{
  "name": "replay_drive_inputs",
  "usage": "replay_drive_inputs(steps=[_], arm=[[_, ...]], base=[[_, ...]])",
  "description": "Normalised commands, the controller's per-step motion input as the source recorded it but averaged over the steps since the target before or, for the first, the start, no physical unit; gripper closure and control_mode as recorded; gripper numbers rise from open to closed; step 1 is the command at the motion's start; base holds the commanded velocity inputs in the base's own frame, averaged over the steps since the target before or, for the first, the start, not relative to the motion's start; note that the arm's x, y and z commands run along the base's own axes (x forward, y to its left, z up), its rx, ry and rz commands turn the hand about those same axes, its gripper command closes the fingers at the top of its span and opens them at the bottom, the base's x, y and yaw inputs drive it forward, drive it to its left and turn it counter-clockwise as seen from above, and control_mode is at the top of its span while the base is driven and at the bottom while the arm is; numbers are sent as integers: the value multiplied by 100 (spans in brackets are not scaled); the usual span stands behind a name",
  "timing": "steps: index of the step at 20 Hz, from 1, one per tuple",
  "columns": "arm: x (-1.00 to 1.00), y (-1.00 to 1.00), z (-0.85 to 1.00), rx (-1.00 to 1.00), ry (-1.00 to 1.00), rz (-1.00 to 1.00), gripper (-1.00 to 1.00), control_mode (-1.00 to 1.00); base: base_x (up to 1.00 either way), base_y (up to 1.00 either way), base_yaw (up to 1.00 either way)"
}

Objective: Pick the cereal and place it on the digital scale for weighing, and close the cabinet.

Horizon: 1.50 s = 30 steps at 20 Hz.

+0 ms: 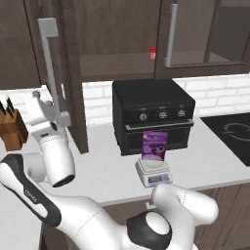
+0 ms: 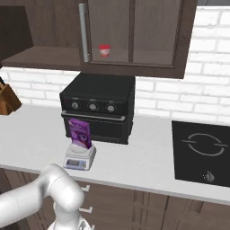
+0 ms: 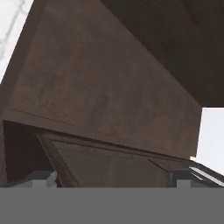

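Observation:
The purple cereal box (image 1: 154, 145) (image 2: 80, 132) stands upright on the small white digital scale (image 1: 154, 172) (image 2: 80, 157), in front of the black oven. The dark brown cabinet (image 1: 73, 73) (image 2: 179, 40) has its left door swung out, with its silver bar handle (image 1: 50, 68) facing me; the right door is shut. My gripper (image 1: 59, 118) (image 3: 113, 179) is up at the lower end of that handle, against the open door. It is open, its fingertips (image 3: 43, 178) wide apart, with the brown door panel (image 3: 100, 87) close ahead.
A black oven (image 1: 151, 112) (image 2: 99, 103) sits at the back of the counter. Inside the cabinet a red-and-white cup (image 1: 153, 53) (image 2: 104, 50) stands on the shelf. A knife block (image 1: 12, 128) (image 2: 6, 101) is at the left, a black cooktop (image 1: 229, 132) (image 2: 202, 150) at the right.

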Motion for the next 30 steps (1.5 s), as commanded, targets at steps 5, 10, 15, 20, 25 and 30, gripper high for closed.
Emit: replay_drive_inputs(steps=[5, 10, 15, 20, 25, 30], arm=[[0, -86, 3, 46, 0, -15, -100, -100], [0, -73, 0, 45, 0, -14, -100, -100], [1, -49, 6, 40, 0, -11, -100, -100], [13, -31, 13, 34, 0, -11, -100, -100], [43, -28, 7, 34, 5, -9, -100, -100], [60, -20, 0, 32, 14, -3, -100, -100]], base=[[0, 0, 0], [0, 0, 0], [0, 0, 0], [0, 0, 0], [0, 0, 0], [0, 0, 0]])
